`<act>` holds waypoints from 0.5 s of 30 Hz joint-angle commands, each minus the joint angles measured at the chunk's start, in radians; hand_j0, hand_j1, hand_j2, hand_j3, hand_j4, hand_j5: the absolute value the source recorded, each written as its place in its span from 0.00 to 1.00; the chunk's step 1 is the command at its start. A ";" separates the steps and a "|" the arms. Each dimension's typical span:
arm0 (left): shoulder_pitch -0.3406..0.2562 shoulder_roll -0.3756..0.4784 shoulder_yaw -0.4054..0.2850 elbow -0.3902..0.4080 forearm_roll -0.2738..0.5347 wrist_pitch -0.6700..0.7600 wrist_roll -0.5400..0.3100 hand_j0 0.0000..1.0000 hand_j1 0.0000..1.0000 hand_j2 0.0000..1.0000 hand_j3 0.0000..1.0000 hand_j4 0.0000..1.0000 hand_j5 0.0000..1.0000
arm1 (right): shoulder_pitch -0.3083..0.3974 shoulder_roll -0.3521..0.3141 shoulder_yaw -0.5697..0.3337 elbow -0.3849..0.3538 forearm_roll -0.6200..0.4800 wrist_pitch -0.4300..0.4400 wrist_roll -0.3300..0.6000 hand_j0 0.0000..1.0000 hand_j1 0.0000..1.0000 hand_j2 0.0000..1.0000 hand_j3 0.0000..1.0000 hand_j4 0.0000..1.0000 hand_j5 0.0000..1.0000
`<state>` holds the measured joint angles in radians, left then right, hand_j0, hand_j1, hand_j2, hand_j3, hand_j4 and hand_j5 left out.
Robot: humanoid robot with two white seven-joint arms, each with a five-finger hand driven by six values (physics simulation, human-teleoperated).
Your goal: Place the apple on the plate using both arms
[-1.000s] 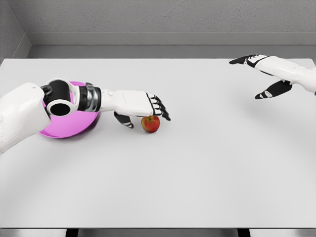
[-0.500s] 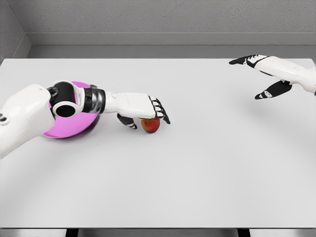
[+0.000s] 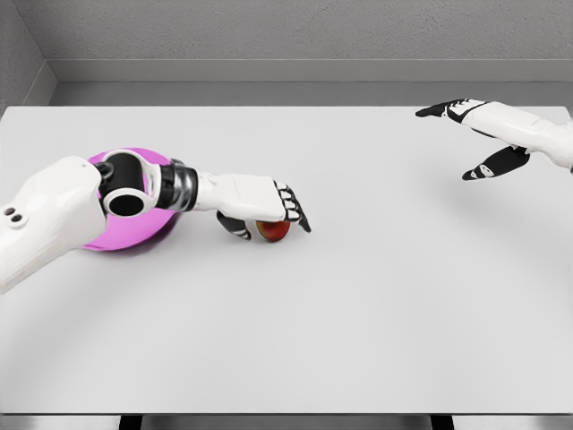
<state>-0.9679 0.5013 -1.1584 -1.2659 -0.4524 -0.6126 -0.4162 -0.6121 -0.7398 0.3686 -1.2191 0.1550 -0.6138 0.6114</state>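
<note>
Red round apple under left hand, glossy magenta plate

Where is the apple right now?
In the head view, the apple sits on the table, left of centre, under the left hand, just right of the pink plate.

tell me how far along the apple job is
Nothing is finished: the apple sits on the table, not on the pink plate. In hand: the left hand lies over the apple, thumb beside it, but a firm grasp isn't clear. The right hand hangs open far right. Left: grip, lift and set it on the plate.
</note>
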 commanded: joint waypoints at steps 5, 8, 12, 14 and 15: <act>-0.006 -0.032 -0.006 0.072 -0.016 0.002 0.002 0.90 0.90 0.90 0.90 0.90 0.90 | 0.002 -0.001 0.000 0.000 -0.008 0.003 0.000 1.00 1.00 1.00 1.00 1.00 1.00; -0.008 -0.033 -0.006 0.072 -0.017 0.002 0.002 0.90 0.90 0.90 0.90 0.90 0.90 | 0.000 -0.001 0.000 0.000 -0.008 0.003 0.000 1.00 1.00 1.00 1.00 1.00 1.00; -0.008 -0.044 -0.006 0.072 -0.020 0.002 0.002 0.89 0.89 0.89 0.89 0.89 0.89 | 0.000 -0.001 0.000 0.000 -0.008 0.003 0.000 1.00 1.00 1.00 1.00 1.00 1.00; -0.008 -0.046 -0.006 0.072 -0.022 0.002 0.002 0.84 0.84 0.84 0.84 0.84 0.84 | 0.002 -0.001 0.000 0.000 -0.006 0.003 0.000 1.00 1.00 1.00 1.00 1.00 1.00; -0.008 -0.046 -0.006 0.072 -0.028 0.002 0.002 0.79 0.79 0.79 0.79 0.79 0.79 | 0.002 -0.001 0.000 0.000 -0.008 0.003 0.000 1.00 1.00 1.00 1.00 1.00 1.00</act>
<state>-0.9756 0.4579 -1.1654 -1.1946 -0.4811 -0.6126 -0.4149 -0.6105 -0.7399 0.3686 -1.2191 0.1548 -0.6138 0.6113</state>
